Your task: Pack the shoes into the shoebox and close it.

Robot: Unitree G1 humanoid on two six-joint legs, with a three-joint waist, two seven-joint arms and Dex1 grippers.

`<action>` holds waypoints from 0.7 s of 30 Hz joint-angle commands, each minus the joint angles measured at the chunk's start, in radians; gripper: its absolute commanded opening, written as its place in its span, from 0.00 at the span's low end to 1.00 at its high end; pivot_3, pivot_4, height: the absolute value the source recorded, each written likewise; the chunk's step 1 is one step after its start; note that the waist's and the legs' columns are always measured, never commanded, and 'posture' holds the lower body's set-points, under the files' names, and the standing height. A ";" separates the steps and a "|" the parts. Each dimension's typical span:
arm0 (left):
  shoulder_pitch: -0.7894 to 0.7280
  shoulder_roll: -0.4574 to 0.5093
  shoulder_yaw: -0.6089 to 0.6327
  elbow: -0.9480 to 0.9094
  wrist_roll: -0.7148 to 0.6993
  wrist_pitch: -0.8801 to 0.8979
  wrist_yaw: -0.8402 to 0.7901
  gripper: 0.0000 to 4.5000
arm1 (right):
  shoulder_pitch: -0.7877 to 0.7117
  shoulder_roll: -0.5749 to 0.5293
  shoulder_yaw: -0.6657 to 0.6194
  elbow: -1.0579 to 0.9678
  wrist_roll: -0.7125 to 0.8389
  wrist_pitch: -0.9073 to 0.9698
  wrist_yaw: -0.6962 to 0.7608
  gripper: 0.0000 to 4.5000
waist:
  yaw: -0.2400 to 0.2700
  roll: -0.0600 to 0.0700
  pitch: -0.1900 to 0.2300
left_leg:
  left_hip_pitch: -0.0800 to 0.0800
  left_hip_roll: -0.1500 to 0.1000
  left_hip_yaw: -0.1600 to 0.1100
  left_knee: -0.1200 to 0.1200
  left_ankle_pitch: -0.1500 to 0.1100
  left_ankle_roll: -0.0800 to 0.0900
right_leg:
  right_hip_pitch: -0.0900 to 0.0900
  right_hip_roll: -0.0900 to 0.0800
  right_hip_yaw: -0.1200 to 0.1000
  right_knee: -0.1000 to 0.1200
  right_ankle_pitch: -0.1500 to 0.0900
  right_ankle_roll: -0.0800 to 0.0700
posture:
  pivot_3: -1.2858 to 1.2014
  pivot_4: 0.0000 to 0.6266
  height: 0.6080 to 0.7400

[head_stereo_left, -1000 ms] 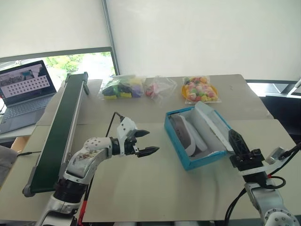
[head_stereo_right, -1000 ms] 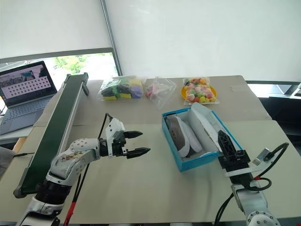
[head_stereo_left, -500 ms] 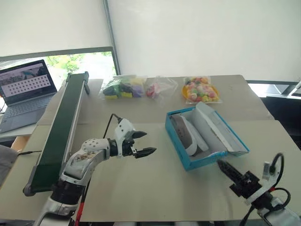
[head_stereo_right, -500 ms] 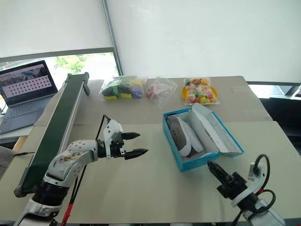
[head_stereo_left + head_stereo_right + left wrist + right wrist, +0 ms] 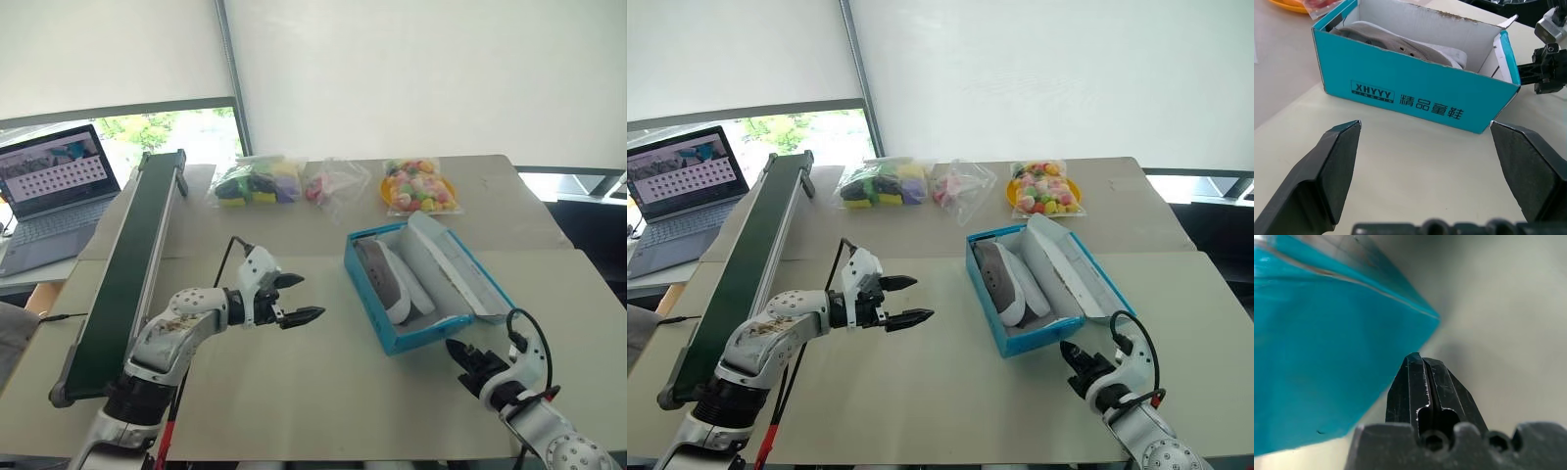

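The blue shoebox (image 5: 423, 339) stands open right of the table's middle, its white-lined lid (image 5: 468, 279) leaning out to the right. Both dark shoes (image 5: 389, 277) with white soles lie inside; the left wrist view shows them over the box's printed wall (image 5: 1415, 93). My left gripper (image 5: 306, 298) hovers open, left of the box and pointing at it, with nothing between its fingers (image 5: 1337, 161). My right gripper (image 5: 457, 350) is shut and empty, low over the table. Its tip (image 5: 1415, 360) is just off the box's near right corner (image 5: 1327, 357).
A long green conveyor (image 5: 122, 264) runs along the table's left side, with a laptop (image 5: 49, 186) beyond it. Clear bags of colourful items (image 5: 255, 181) and an orange plate with sweets (image 5: 418, 186) line the far edge.
My right arm has dropped from beside the lid to the tabletop at the box's near right corner, its gripper still shut. The left gripper has stayed put.
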 commanded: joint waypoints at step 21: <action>-0.014 0.010 0.047 -0.046 -0.016 0.012 0.011 1.00 | -0.330 0.039 0.050 -0.064 0.203 0.006 -0.515 0.01 | -0.003 -0.001 0.000 | 0.000 -0.001 0.000 0.000 0.000 0.000 | -0.001 0.001 0.000 -0.001 0.001 0.001 | 0.52 0.24 0.40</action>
